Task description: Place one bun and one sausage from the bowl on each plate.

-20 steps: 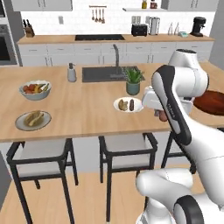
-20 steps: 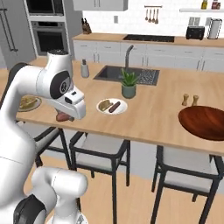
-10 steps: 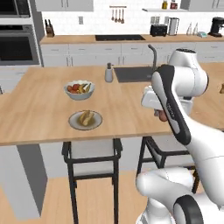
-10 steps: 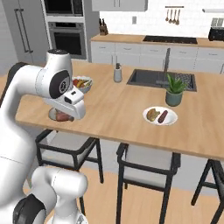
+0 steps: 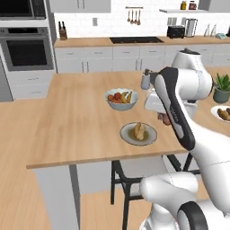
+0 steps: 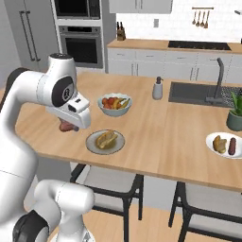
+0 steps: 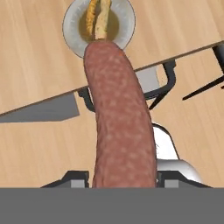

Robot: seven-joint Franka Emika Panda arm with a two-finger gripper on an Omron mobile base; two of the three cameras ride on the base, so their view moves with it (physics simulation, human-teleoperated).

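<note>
Holding: the fingers (image 7: 124, 186) are closed on a reddish-brown speckled sausage (image 7: 119, 118), which runs lengthwise out between them.
Arm pose: the white arm is folded at the elbow, hand turned down beside the near edge of the light wooden worktop (image 6: 156, 142); in the right base view the sausage (image 6: 67, 126) hangs under the hand, just left of the nearer plate.
Nearer plate: a round grey plate (image 6: 92, 143) with a golden-brown bun (image 6: 107, 138) on it, close to the worktop's near edge; the hand view shows this plate (image 7: 71, 30) beyond the sausage tip.
Fruit bowl: a pale grey bowl of colourful fruit (image 6: 115, 104) stands just behind that plate.
Far plate: a white plate (image 6: 211, 144) well to the right carries a bun and a dark sausage (image 6: 232, 146).
</note>
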